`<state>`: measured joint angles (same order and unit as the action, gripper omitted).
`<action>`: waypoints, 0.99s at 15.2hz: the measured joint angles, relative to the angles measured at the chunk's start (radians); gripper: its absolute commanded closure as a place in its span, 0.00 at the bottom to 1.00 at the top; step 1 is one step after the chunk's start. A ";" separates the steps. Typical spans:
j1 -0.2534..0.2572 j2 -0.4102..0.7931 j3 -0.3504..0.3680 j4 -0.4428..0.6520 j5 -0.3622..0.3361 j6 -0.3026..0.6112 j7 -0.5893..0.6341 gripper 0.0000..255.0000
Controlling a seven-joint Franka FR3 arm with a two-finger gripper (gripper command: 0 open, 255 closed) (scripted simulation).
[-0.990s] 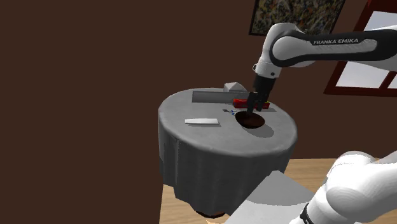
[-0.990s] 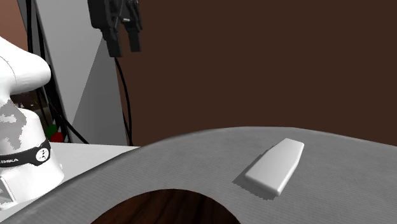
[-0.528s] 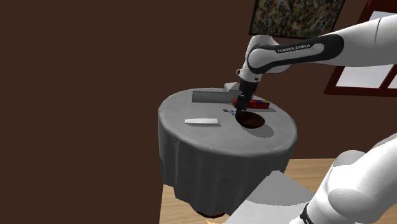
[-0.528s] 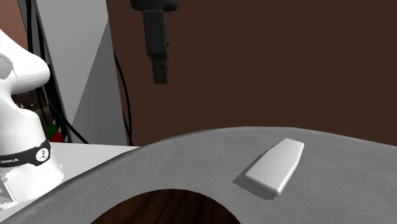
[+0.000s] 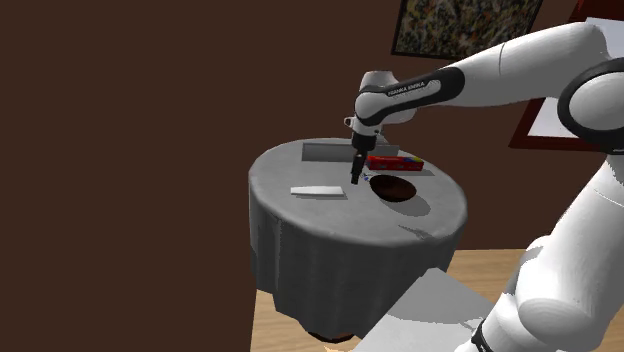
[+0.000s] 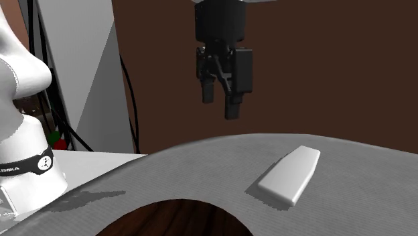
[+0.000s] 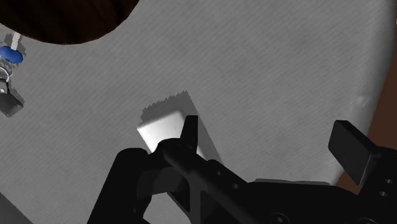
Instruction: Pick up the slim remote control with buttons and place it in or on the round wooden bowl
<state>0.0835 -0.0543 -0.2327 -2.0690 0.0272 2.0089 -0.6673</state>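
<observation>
Remote (image 6: 289, 175): flat pale slab | bowl (image 5: 392, 188): round dark wood | jaws apart

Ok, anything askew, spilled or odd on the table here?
Nothing stands out. The pale remote lies flat on the grey cloth, the dark bowl sits upright, and the open gripper hangs above the cloth.
</observation>
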 measured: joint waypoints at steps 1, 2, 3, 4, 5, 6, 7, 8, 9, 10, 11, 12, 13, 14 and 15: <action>0.003 0.042 0.001 0.031 0.007 0.010 -0.031 0.00; 0.003 0.091 0.000 0.071 0.015 0.018 -0.066 0.00; 0.004 0.132 0.002 0.107 0.022 0.022 -0.097 0.00; 0.003 0.174 0.005 0.140 0.029 0.030 -0.129 0.00; 0.003 0.212 0.009 0.177 0.033 0.031 -0.157 0.00; 0.002 0.249 0.014 0.213 0.038 0.032 -0.186 0.00; 0.000 0.287 0.019 0.247 0.041 0.036 -0.214 0.00; -0.001 0.325 0.025 0.292 0.044 0.029 -0.239 0.00; -0.003 0.362 0.031 0.327 0.047 0.032 -0.266 0.00; -0.006 0.405 0.038 0.369 0.049 0.033 -0.292 0.00; -0.007 0.440 0.045 0.399 0.050 0.039 -0.316 0.00; -0.007 0.477 0.053 0.437 0.050 0.040 -0.337 0.00; -0.010 0.518 0.060 0.483 0.050 0.035 -0.358 0.00; -0.011 0.539 0.064 0.503 0.050 0.035 -0.368 0.00; -0.010 0.549 0.066 0.507 0.050 0.042 -0.373 0.00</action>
<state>0.0732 0.4945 -0.1668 -1.5616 0.0776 2.0507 -1.0401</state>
